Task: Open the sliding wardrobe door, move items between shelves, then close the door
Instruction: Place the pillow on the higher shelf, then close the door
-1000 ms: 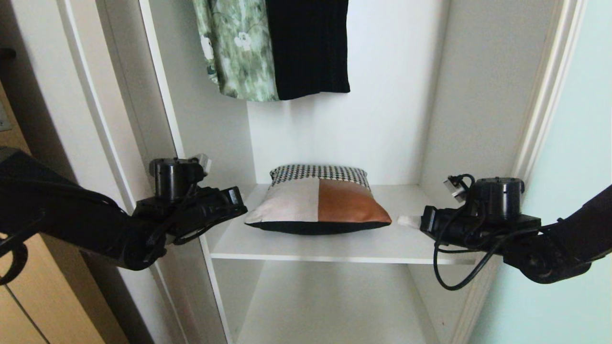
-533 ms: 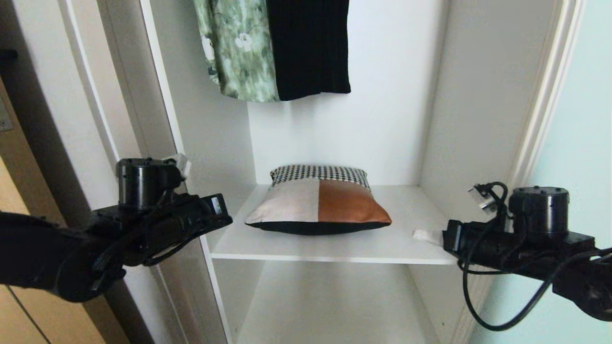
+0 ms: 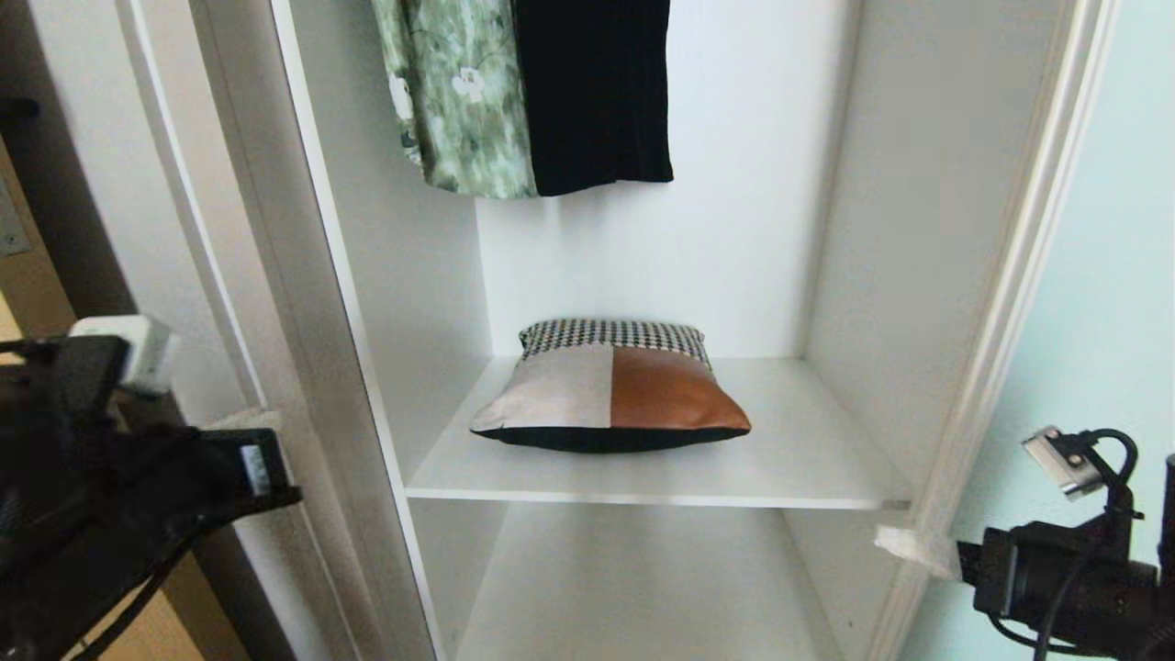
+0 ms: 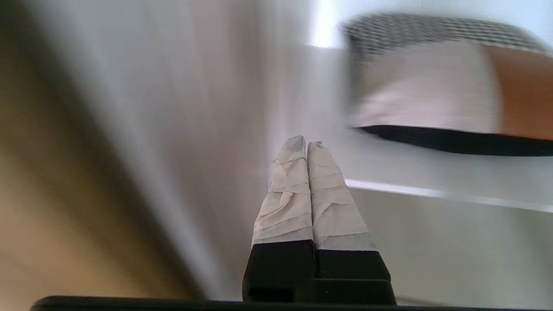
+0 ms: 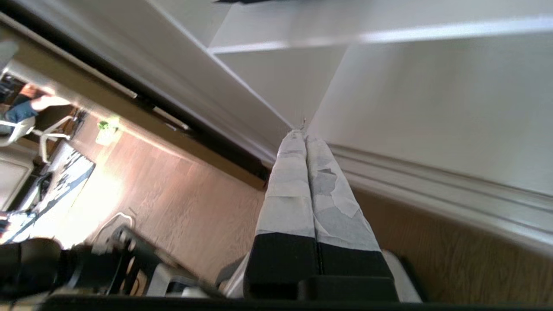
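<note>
Cushion central on shelf

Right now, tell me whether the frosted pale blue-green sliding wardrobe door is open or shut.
Open. The frosted pale blue-green sliding wardrobe door stands aside at the right, leaving the white laminate shelf and the square patchwork cushion exposed.

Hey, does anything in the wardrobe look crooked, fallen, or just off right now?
Nothing stands out. The cushion lies flat on the shelf, and the two hanging garments hang straight above it. Both grippers are outside the wardrobe, shut and empty.
</note>
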Controlling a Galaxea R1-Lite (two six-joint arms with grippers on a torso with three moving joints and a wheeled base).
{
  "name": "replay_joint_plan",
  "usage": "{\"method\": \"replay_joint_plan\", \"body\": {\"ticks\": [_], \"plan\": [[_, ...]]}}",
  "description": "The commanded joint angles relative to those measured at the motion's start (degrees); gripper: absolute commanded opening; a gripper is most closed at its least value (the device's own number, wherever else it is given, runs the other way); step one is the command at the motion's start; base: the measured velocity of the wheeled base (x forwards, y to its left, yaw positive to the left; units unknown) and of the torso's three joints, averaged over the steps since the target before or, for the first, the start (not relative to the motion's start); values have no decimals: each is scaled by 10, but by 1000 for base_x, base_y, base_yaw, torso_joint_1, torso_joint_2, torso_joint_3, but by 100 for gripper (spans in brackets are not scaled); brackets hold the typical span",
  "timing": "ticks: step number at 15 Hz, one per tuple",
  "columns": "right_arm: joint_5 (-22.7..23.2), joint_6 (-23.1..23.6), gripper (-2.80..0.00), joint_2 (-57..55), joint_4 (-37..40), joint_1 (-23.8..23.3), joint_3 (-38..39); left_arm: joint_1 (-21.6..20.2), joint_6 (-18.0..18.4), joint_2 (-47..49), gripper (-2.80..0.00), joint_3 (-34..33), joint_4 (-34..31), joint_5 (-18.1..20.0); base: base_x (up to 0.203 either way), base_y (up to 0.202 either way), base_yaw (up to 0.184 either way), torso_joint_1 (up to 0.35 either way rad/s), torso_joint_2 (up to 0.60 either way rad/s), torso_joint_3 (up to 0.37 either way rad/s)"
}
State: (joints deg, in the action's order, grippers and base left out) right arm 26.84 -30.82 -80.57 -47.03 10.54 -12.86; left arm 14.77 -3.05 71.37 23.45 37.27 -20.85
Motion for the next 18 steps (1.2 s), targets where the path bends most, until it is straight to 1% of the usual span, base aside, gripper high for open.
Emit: {"method": "replay_joint_plan", "body": {"ticks": [1,3,5,7,9,10,11,13,14,15,16,17,18], "plan": [[3,-3,-280,94,4,3,43,-6,16,-159,-280,-76,0,-35,0,0,0,0,0,0],[3,-4,-280,155,19,6,59,-23,24,-251,-280,-122,-14,-49,0,0,0,0,0,0],[4,-4,-280,225,68,8,58,-44,27,-346,-280,-153,-44,-56,0,0,0,0,0,0],[9,-4,-280,291,156,23,38,-67,26,-437,-280,-192,-74,-58,0,0,0,0,0,0],[11,-13,-280,349,242,58,8,-98,20,-511,-280,-222,-113,-55,0,0,0,0,0,0],[11,-23,-280,375,276,70,-6,-114,4,-529,-280,-232,-144,-53,0,0,0,0,0,0],[10,-31,-280,396,306,75,-15,-128,-11,-537,-280,-235,-154,-54,0,0,0,0,0,0],[4,-36,-280,422,324,75,-16,-161,-10,-568,-280,-235,-159,-54,0,0,0,0,0,0],[3,-36,-280,434,325,74,-15,-166,-7,-576,-280,-235,-166,-52,0,0,0,0,0,0],[4,-36,-280,445,327,74,-15,-166,-12,-587,-280,-235,-179,-50,0,0,0,0,0,0],[4,-36,-280,452,327,74,-14,-165,-11,-611,-280,-235,-208,-47,0,0,0,0,0,0],[3,-36,-280,454,327,73,-11,-162,-3,-648,-280,-234,-243,-37,0,0,0,0,0,0],[3,-36,-280,457,327,73,-8,-161,20,-686,-280,-229,-280,-6,0,0,0,0,0,0]]}}
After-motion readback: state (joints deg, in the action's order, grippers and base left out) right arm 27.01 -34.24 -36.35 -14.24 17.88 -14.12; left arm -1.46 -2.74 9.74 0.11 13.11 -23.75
